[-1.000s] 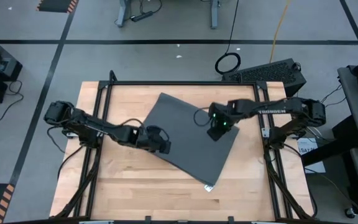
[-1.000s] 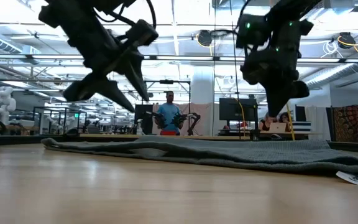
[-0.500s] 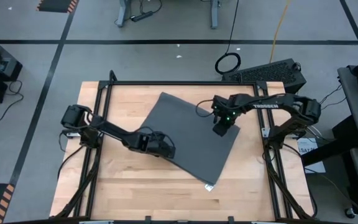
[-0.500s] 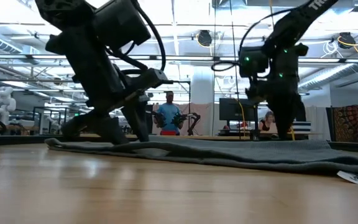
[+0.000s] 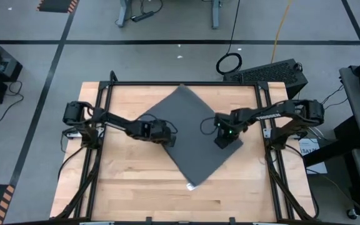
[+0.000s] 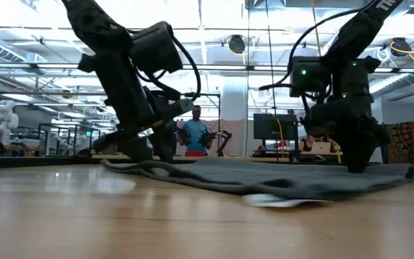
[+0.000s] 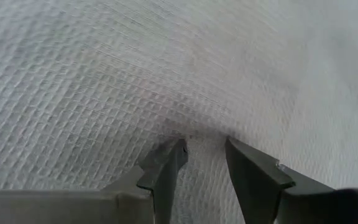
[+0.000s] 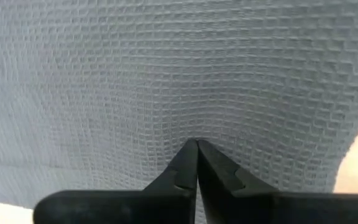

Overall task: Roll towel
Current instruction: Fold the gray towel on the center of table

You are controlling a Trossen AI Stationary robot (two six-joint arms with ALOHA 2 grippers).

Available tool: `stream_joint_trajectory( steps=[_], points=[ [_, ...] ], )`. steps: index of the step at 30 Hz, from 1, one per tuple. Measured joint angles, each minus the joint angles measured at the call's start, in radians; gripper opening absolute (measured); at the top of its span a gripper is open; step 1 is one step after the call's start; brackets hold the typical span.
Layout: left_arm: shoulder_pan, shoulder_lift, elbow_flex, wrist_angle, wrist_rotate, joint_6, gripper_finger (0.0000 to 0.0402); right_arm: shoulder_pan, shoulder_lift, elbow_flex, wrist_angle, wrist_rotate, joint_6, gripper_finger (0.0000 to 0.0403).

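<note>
High view: towel [image 5: 189, 134] flat under parted left claw [image 5: 169, 139] and closed right claw [image 5: 221, 141].

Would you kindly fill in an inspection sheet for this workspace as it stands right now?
Surface: wooden table, bare around the cloth.
Job's things: towel lies flat, unrolled, turned like a diamond; white tag at its near corner.
Clutter: nothing seen.
Grippers: left gripper slightly open, tips pressing on the towel; right gripper shut, tips on the towel.
Cables: cable coil on the floor behind the table.
Surroundings: person standing far back in the room.
</note>
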Motion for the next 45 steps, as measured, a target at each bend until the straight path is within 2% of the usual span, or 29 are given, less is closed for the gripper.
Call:
stream_joint_trajectory(
  steps=[6, 12, 20, 27, 32, 34, 39, 43, 45],
  points=[
    [0.096, 0.001, -0.001, -0.017, -0.037, 0.088, 0.0147, 0.168, 0.002, -0.002, 0.111, -0.019, 0.268, 0.0004],
    [0.165, -0.008, -0.003, -0.022, -0.022, 0.244, 0.0147, 0.312, 0.006, -0.006, 0.282, -0.007, 0.538, 0.0004],
    [0.218, -0.133, -0.011, -0.107, 0.04, 0.456, 0.0148, 0.415, 0.008, -0.001, 0.403, 0.053, 0.755, 0.0004],
    [0.231, -0.31, -0.008, -0.238, 0.076, 0.605, 0.0148, 0.441, -0.02, 0.06, 0.379, 0.099, 0.714, 0.0004],
    [0.181, -0.393, -0.006, -0.233, 0.298, 0.603, 0.0148, 0.436, -0.061, 0.148, 0.181, 0.098, 0.646, 0.0004],
    [0.13, -0.402, -0.005, -0.224, 0.349, 0.584, 0.0148, 0.429, -0.066, 0.185, 0.055, 0.098, 0.596, 0.0004],
    [-0.038, -0.385, -0.005, -0.16, 0.286, 0.502, 0.0148, 0.407, -0.067, 0.243, -0.129, 0.095, 0.435, 0.0004],
    [-0.164, -0.352, -0.004, -0.011, 0.169, 0.463, 0.0148, 0.403, -0.067, 0.237, -0.136, 0.12, 0.281, 0.0004],
    [-0.21, -0.325, -0.003, 0.042, 0.118, 0.446, 0.0148, 0.403, -0.067, 0.226, -0.129, 0.172, 0.216, 0.0004]
  ],
)
